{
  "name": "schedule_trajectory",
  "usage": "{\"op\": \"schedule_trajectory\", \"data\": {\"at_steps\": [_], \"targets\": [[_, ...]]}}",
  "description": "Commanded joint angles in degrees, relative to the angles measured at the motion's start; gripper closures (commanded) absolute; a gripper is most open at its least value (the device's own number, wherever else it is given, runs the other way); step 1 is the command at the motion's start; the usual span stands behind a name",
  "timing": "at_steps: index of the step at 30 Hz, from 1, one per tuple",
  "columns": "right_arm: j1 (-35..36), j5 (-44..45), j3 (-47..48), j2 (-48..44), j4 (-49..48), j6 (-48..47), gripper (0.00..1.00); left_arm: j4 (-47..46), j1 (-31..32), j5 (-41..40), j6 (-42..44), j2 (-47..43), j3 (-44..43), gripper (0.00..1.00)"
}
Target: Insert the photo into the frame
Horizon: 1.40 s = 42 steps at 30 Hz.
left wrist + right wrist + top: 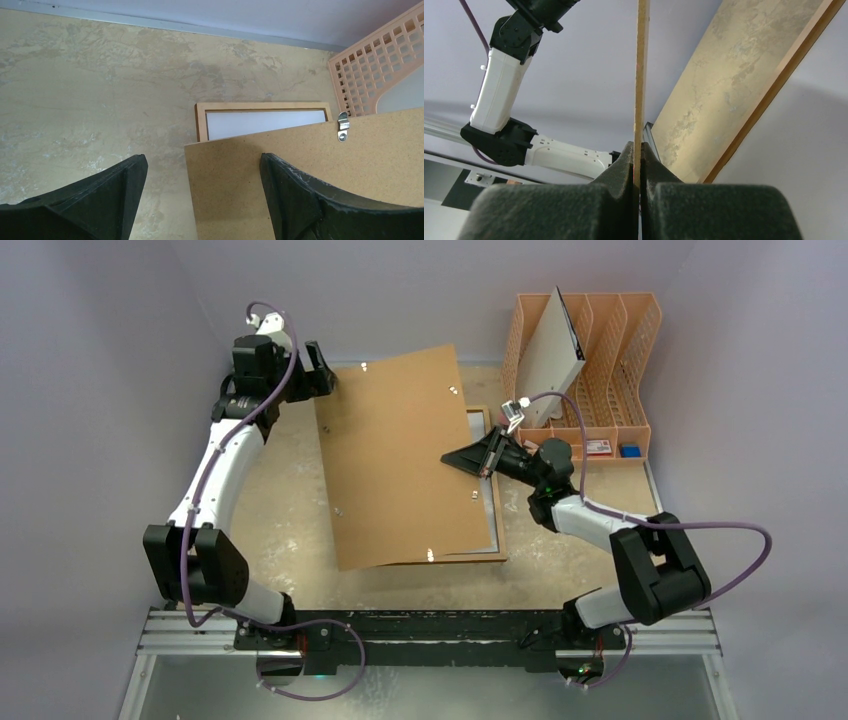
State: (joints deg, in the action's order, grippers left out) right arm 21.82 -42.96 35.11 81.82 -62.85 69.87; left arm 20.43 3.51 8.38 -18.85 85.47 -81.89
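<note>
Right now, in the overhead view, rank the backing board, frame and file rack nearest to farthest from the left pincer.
1. backing board, its far-left corner by the left pincer
2. frame, beneath the board, rightward
3. file rack, far-right corner

The backing board [405, 455] covers nearly all of the frame [499, 530] from above; I only see its right and near edges. Whether the photo lies underneath, I cannot tell, and my left wrist view cuts the board off.

White arms [222, 465], black joints [200, 562], purple cables [730, 525]
</note>
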Motion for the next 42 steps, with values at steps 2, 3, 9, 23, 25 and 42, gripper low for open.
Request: {"op": "schedule_trajectory", "data": {"at_steps": [2, 3, 9, 23, 25, 42], "targets": [[0.41, -0.01, 1.38, -1.64, -6.09, -1.68, 1.0, -6.61, -0.07, 1.69, 0.98, -1.6, -1.2, 0.13], [0.41, -0.08, 1.57, -1.85, -5.3, -2.38, 1.0, -8.13, -0.06, 2.09, 1.12, -1.59, -0.99, 0.13], [0.61, -0.15, 2.49, -3.01, -0.77, -5.39, 1.0, -15.11, -0.01, 7.46, 2.55, -1.58, 0.3, 0.14], [1.82, -0.86, 3.51, -2.76, -0.02, -6.82, 1.0, -18.13, 2.97, 11.74, 3.27, 3.69, 0.6, 0.21], [1.9, -0.83, 3.56, -2.64, 0.01, -6.79, 1.0, -18.05, 3.12, 12.63, 3.58, 4.2, 0.65, 0.22], [1.92, 1.61, 4.43, -1.48, -0.51, -4.57, 1.0, -10.5, 3.17, 9.95, 10.79, 2.21, 3.4, 0.47]]}}
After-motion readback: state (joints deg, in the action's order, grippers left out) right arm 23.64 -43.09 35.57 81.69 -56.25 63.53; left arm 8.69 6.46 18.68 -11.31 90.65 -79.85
